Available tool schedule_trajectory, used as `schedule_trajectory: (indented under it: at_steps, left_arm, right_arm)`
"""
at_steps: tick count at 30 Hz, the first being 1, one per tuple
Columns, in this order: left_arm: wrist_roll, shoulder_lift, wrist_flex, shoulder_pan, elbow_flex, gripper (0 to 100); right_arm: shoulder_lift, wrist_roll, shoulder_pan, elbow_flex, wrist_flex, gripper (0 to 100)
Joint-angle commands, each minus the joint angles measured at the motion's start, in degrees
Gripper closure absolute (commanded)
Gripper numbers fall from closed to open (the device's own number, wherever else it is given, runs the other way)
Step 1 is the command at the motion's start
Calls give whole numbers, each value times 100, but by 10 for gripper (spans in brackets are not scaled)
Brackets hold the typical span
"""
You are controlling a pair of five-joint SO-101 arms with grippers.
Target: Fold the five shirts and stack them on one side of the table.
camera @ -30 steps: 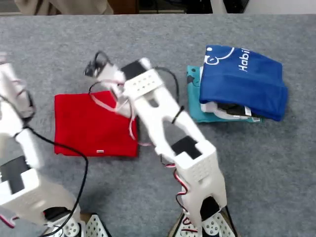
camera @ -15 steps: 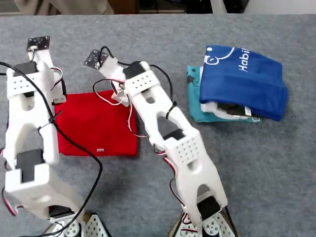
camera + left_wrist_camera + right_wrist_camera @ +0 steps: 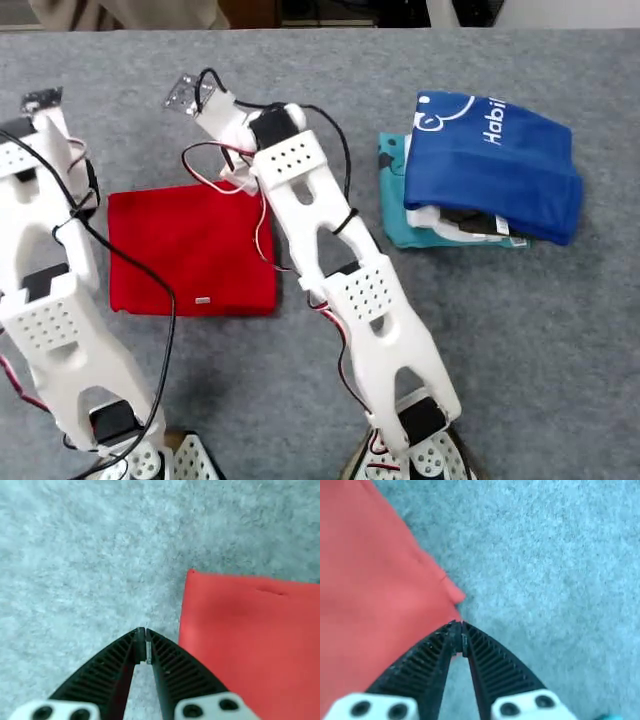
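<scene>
Surface (image 3: 500, 350): red shirt (image 3: 190, 250) left, stack (image 3: 490, 170) right.
Left fingers (image 3: 115, 665): closed, empty.
Right fingers (image 3: 495, 665): closed, empty.
Tip: pinch corners evenly.

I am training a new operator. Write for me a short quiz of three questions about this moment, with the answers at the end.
1. Fill the gap: the left hand and the right hand are both ____ (open or shut).
2. True or false: a blue shirt tops the pile.
3. Where does the red shirt lie? A. on the pile; B. flat on the table; C. lifted in a hand.
Key: 1 shut; 2 true; 3 B.
</scene>
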Motion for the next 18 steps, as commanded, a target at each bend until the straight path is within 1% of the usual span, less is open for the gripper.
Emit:
schedule_trajectory:
  at_steps: [1, 4, 5, 6, 7, 9, 11, 14, 18]
  left_arm:
    - [-53, -57, 457, -26, -826, 981]
    - [-88, -66, 888, -18, -1336, 981]
    - [-123, -66, 993, -18, -1442, 981]
    - [-325, -57, 1055, -53, -1521, 981]
    - [-686, -48, 1055, -97, -1591, 981]
    - [-1248, -57, 1081, -360, -1644, 981]
    - [-1380, -66, 1099, -695, -1758, 981]
    - [-1407, -40, 1073, -1257, -1855, 981]
    - [-1802, -31, 1099, -1574, -1829, 981]
  right_arm:
    - [-48, -26, 180, -699, 686, 996]
    - [-40, -26, 233, -1130, 1389, 996]
    - [-48, -35, 286, -1165, 1424, 996]
    - [-66, -35, 391, -1138, 1415, 997]
    - [-110, -35, 532, -1147, 1415, 997]
    - [-312, -35, 804, -1086, 1415, 997]
    - [-585, -35, 954, -892, 1415, 997]
    - [-1068, -53, 971, -400, 1415, 997]
    - [-1701, -53, 752, 655, 1415, 997]
